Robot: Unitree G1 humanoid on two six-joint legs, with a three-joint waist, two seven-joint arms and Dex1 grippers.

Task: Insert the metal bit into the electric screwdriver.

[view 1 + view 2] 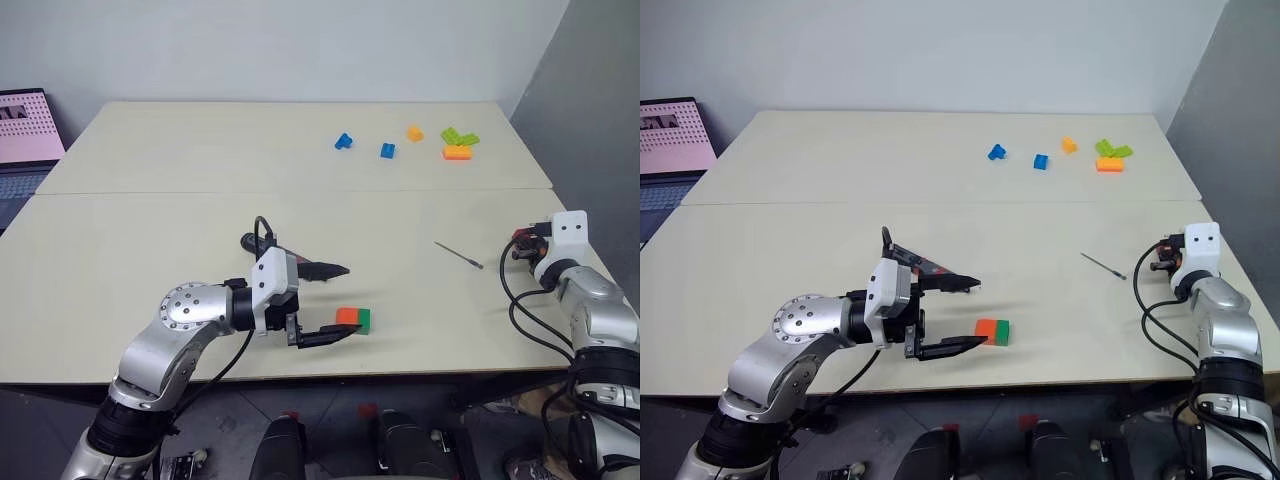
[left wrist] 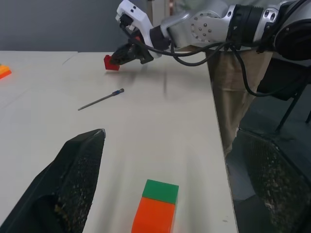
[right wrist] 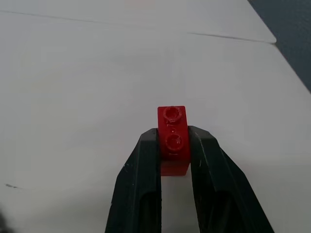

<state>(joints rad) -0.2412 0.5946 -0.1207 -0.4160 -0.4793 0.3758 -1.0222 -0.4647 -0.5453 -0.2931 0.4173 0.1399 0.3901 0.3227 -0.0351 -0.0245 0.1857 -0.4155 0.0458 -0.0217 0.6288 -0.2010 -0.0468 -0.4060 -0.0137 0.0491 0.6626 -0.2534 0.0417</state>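
Note:
The metal bit [image 1: 459, 255] lies bare on the table, a thin grey rod left of my right gripper [image 1: 520, 243]. That gripper is shut on a small red brick [image 3: 172, 116] near the table's right edge. My left gripper [image 1: 340, 300] hovers low over the front of the table, pointing right with its fingers [image 2: 73, 170] wide open and nothing held. A dark slim tool with a red band, the electric screwdriver [image 1: 928, 266], lies just behind the left gripper's upper finger and is mostly hidden. An orange and green brick [image 1: 352, 319] sits by the lower fingertip.
Several loose bricks lie at the far right of the table: two blue ones [image 1: 343, 141], an orange one [image 1: 414, 132] and a green and orange cluster [image 1: 458, 145]. A laptop [image 1: 25, 140] stands at the far left. The table's right edge [image 1: 590, 250] runs beside my right gripper.

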